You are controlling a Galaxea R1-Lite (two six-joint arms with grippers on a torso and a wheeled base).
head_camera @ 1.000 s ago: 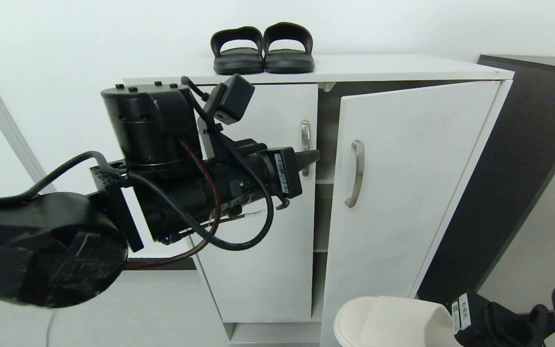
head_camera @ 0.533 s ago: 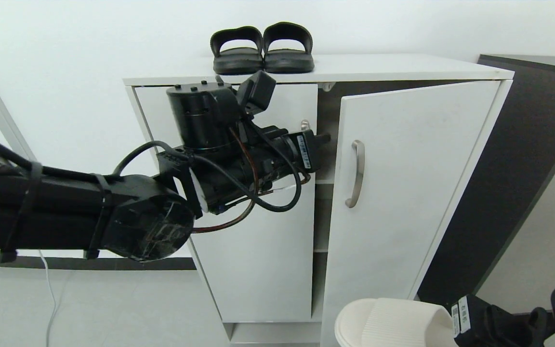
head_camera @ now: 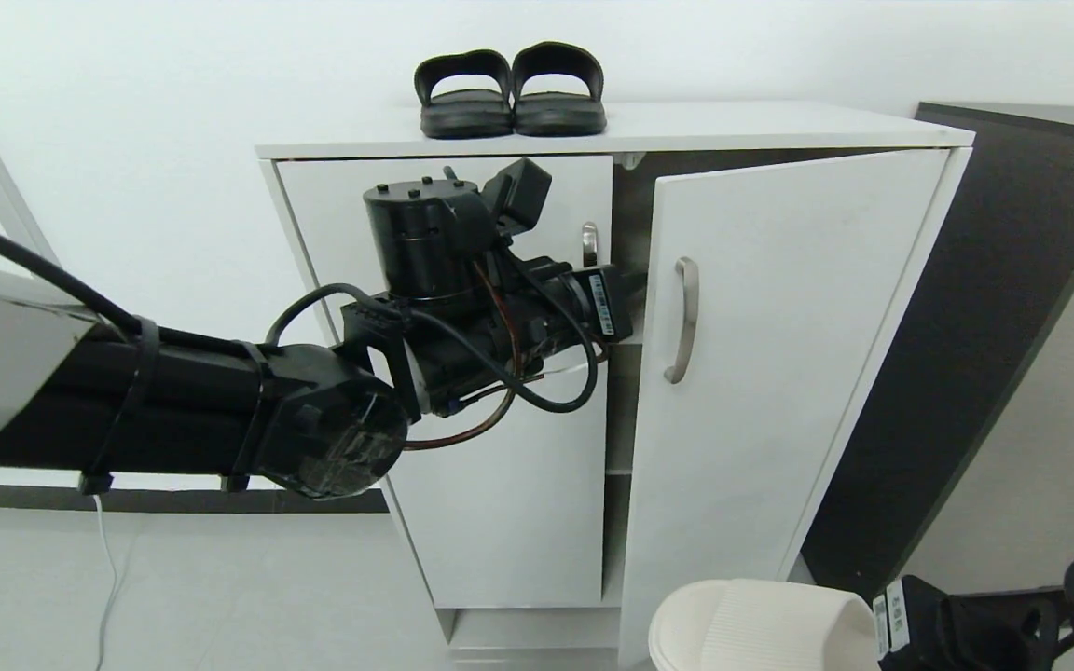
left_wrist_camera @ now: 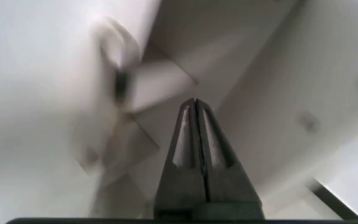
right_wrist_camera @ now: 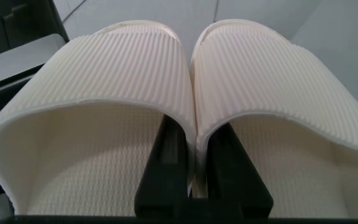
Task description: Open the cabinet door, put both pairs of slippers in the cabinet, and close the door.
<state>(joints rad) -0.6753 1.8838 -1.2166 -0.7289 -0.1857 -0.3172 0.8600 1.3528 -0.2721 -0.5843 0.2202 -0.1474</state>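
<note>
The white cabinet (head_camera: 462, 503) has its left door closed and its right door (head_camera: 779, 373) standing ajar. A pair of black slippers (head_camera: 511, 89) rests on the cabinet top. My left gripper (head_camera: 640, 278) is shut and empty, its tip in the dark gap between the doors, just past the left door's handle (head_camera: 590, 244). From the left wrist, the shut fingers (left_wrist_camera: 195, 109) point at the shelves inside. At the lower right, my right gripper (right_wrist_camera: 192, 183) is shut on the touching inner walls of a cream slipper pair (right_wrist_camera: 185, 81), which sits low before the right door (head_camera: 751, 624).
A dark panel (head_camera: 994, 326) stands to the right of the cabinet. The right door's handle (head_camera: 681, 321) faces me. A white cable (head_camera: 103, 596) hangs at the lower left, with pale floor below the cabinet.
My left arm has stretched forward and its gripper has gone from the left door's handle into the gap between the doors. The head camera has shifted slightly. The right gripper still holds the cream slippers.
</note>
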